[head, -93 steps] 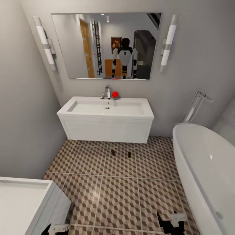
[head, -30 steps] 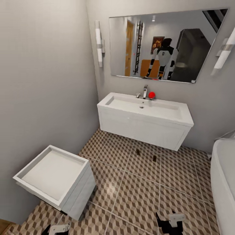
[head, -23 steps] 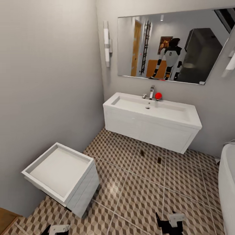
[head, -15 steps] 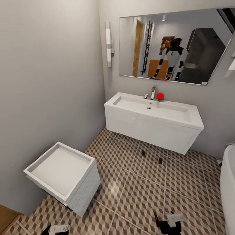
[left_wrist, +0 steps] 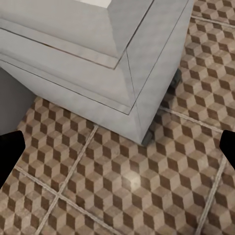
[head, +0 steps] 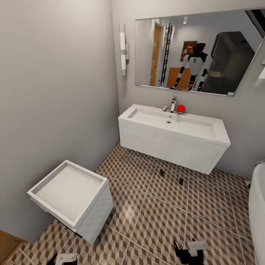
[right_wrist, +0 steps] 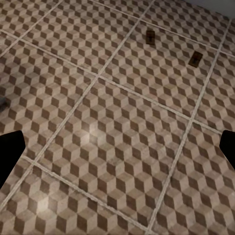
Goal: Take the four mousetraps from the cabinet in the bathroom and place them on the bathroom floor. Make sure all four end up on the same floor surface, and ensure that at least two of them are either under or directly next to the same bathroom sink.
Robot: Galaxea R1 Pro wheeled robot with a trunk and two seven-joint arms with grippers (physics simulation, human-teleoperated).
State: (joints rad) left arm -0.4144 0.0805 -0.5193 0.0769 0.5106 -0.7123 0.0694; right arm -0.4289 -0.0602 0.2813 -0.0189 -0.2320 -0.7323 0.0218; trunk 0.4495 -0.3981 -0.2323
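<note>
On the bathroom floor (head: pixel 154 217) before the sink (head: pixel 173 125), your two mousetraps (head: pixel 161 172) lie apart, both grippers' jaws spread empty.

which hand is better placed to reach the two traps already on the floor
Right, probably. The two mousetraps lie on the bathroom floor in front of the sink, on the right hand side, and show ahead in its wrist view. The left hand sits by the white cabinet. Both hands look open.
</note>
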